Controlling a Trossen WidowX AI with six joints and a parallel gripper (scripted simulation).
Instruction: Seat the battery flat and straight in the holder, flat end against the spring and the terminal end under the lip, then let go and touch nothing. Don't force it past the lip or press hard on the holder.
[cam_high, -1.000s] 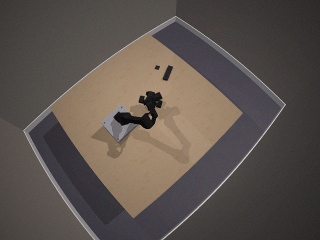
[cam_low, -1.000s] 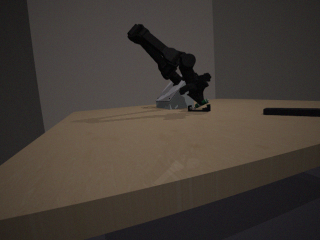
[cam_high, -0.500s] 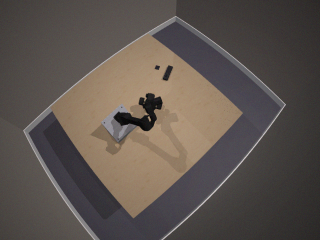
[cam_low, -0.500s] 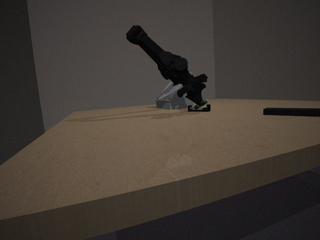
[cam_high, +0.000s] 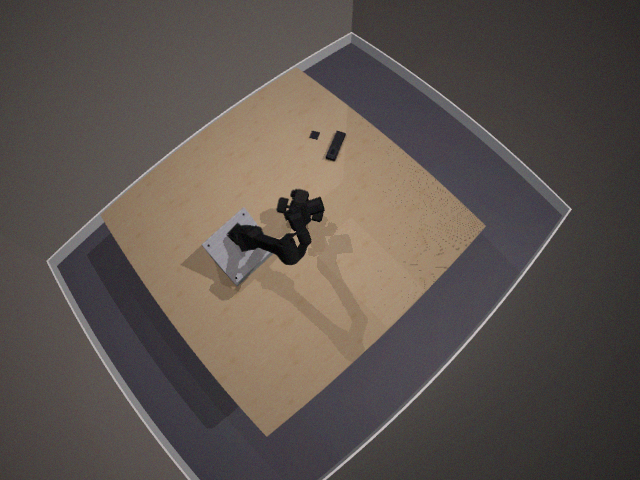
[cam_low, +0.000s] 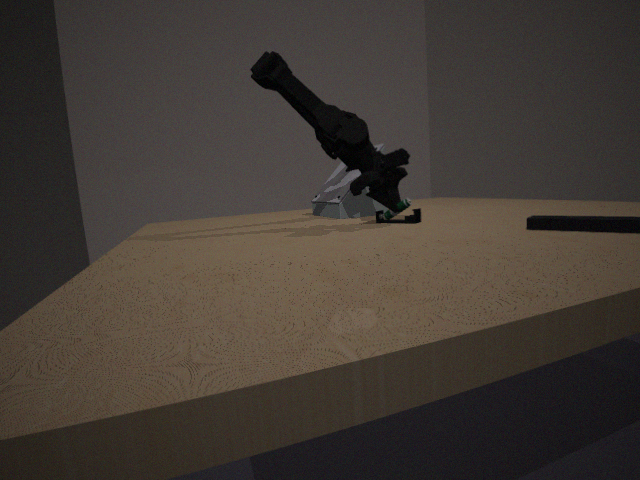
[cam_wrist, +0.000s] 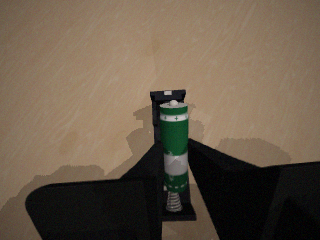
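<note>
The green battery (cam_low: 402, 205) (cam_wrist: 175, 132) is held by my gripper (cam_low: 396, 208) (cam_wrist: 173, 144), which is shut on it. In the exterior view the battery is tilted: its flat end is low inside the spring end of the black holder (cam_low: 417, 217) (cam_wrist: 155, 118), and its terminal end is raised above the holder floor, about as high as the lip or higher. In the wrist view the battery lines up nearly with the holder, flat end at the coil spring (cam_wrist: 174, 203), terminal just short of the lip (cam_wrist: 176, 94). Whether flat end and spring touch is unclear. The arm hides the holder in the top view.
A long black block (cam_high: 336, 145) (cam_low: 584, 224) lies on the table beyond the holder, with a small dark square (cam_high: 314, 134) beside it. The arm's grey wedge base (cam_high: 214, 249) (cam_low: 327, 209) stands behind the holder in the exterior view.
</note>
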